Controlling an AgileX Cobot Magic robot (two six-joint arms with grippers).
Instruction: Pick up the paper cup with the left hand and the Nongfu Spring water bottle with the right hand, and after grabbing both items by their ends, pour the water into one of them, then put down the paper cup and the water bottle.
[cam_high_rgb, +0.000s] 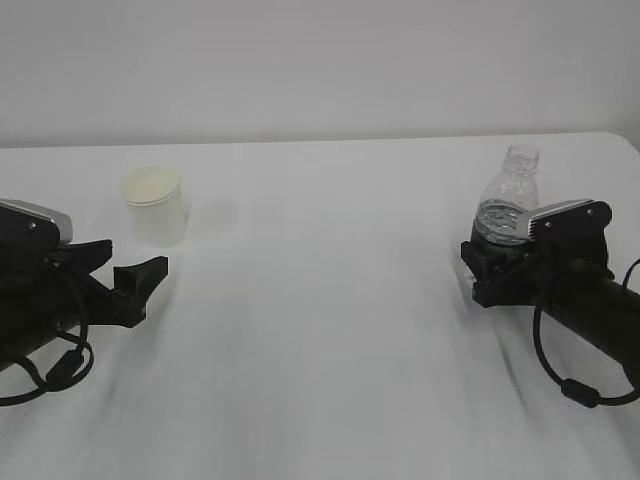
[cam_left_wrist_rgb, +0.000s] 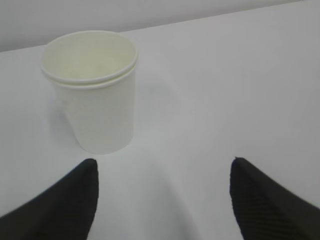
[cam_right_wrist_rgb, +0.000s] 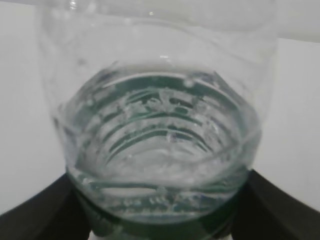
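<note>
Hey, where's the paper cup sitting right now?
The paper cup stands upright on the white table, at the left of the exterior view, just beyond the open left tool and not touching it.

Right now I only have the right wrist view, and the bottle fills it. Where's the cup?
Observer: The cup stands upright on the table's left side.
Operator: Is the left gripper on it?
Observer: No. The left gripper is open, and the cup sits ahead of it, untouched.
Operator: Is the bottle capped?
Observer: No. The bottle stands upright with a bare, open neck.
</note>
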